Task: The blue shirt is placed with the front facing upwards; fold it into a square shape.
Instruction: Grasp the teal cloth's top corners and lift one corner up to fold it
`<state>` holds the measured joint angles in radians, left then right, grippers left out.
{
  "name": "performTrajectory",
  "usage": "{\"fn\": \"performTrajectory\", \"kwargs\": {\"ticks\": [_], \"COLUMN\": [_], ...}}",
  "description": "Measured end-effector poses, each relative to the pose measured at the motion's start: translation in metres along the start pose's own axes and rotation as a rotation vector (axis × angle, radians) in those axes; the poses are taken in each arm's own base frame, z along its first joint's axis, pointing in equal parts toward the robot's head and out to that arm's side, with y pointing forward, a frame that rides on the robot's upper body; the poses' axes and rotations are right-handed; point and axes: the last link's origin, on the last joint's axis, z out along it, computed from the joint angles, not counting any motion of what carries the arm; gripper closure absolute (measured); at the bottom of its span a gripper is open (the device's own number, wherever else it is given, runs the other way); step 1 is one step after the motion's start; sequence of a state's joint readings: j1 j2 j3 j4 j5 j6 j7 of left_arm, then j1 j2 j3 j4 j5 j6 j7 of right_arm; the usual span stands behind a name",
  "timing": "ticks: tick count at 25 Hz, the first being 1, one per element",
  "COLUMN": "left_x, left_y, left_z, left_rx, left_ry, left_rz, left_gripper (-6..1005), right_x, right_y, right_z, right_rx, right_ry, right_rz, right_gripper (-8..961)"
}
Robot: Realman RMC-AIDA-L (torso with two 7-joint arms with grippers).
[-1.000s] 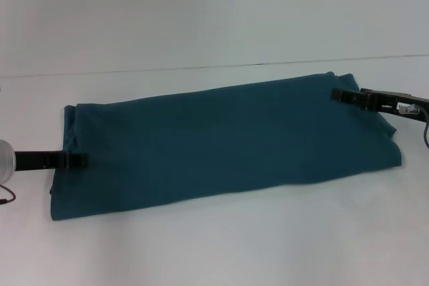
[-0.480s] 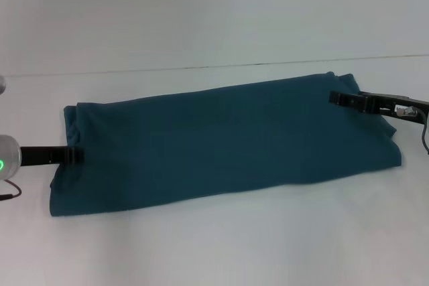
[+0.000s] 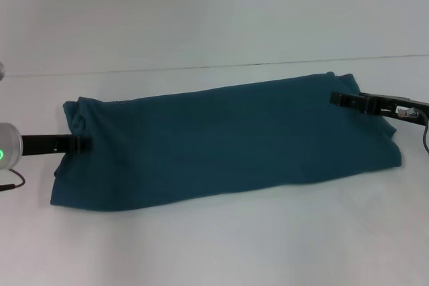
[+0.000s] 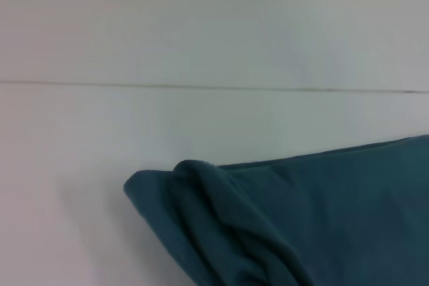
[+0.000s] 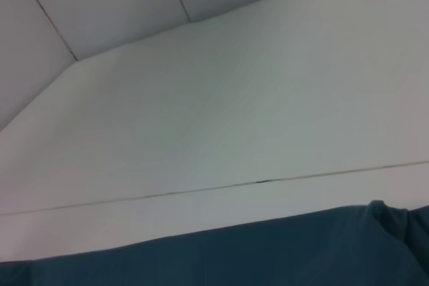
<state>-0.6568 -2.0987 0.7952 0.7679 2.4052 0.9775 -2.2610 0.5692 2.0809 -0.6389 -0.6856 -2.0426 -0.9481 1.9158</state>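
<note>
Head view: blue shirt (image 3: pixel 228 140) folded into a long band; left gripper (image 3: pixel 82 143) clenches its left end; right gripper (image 3: pixel 340 99) hovers open over its right end.

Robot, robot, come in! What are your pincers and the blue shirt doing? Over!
Left pincer at the shirt's left end, right pincer at its right end. Blue shirt folded into a long band, plain side up. Nothing in the way.

Our left gripper (image 3: pixel 80 143) reaches in low from nine o'clock, arm level, its tip pointing toward three. Our right gripper (image 3: pixel 340 99) comes in from three o'clock, slightly raised, pointing toward nine.
</note>
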Motion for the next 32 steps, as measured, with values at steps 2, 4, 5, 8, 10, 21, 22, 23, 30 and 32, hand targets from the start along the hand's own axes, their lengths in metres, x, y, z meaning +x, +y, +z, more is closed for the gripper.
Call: {"fn": "performTrajectory", "kwargs": {"ticks": [2,4,5,8,10,21,22,23,30,32], "left_x": [0.003,0.007,0.009,0.013,0.016,0.033,0.034,0.036,0.053,0.057], "left_y": [0.004,0.008,0.011,0.018,0.022,0.038,0.039,0.04,0.055,0.059], "left_z": [-0.004,-0.007,-0.009,-0.013,-0.016,-0.029,-0.031,-0.033,-0.047,-0.049], "left_rx": [-0.02,-0.034,-0.041,-0.06,-0.07,-0.125,-0.128,-0.131,-0.186,-0.192], "left_ry": [0.013,0.027,0.034,0.045,0.051,0.089,0.092,0.093,0.127,0.134], "left_rz": [0.002,0.012,0.019,0.036,0.045,0.077,0.075,0.075,0.095,0.1], "left_gripper": [934,935,935,935,934,936,937,937,936,936], "right_x": [0.0,0.0,0.001,0.001,0.002,0.022,0.027,0.032,0.071,0.081], "right_y": [0.001,0.002,0.003,0.003,0.004,0.015,0.018,0.023,0.07,0.091], "right_z": [0.0,0.001,0.001,0.001,0.002,0.012,0.015,0.019,0.049,0.057], "right_rx": [-0.004,-0.013,-0.016,-0.023,-0.03,-0.066,-0.07,-0.072,-0.076,-0.111], "right_ry": [-0.007,-0.02,-0.023,-0.034,-0.045,-0.164,-0.189,-0.208,-0.268,-0.253], "right_rz": [-0.009,-0.025,-0.028,-0.039,-0.052,-0.206,-0.226,-0.248,-0.466,-0.506], "right_gripper": [145,146,146,148,149,449,491,532,794,819]}}
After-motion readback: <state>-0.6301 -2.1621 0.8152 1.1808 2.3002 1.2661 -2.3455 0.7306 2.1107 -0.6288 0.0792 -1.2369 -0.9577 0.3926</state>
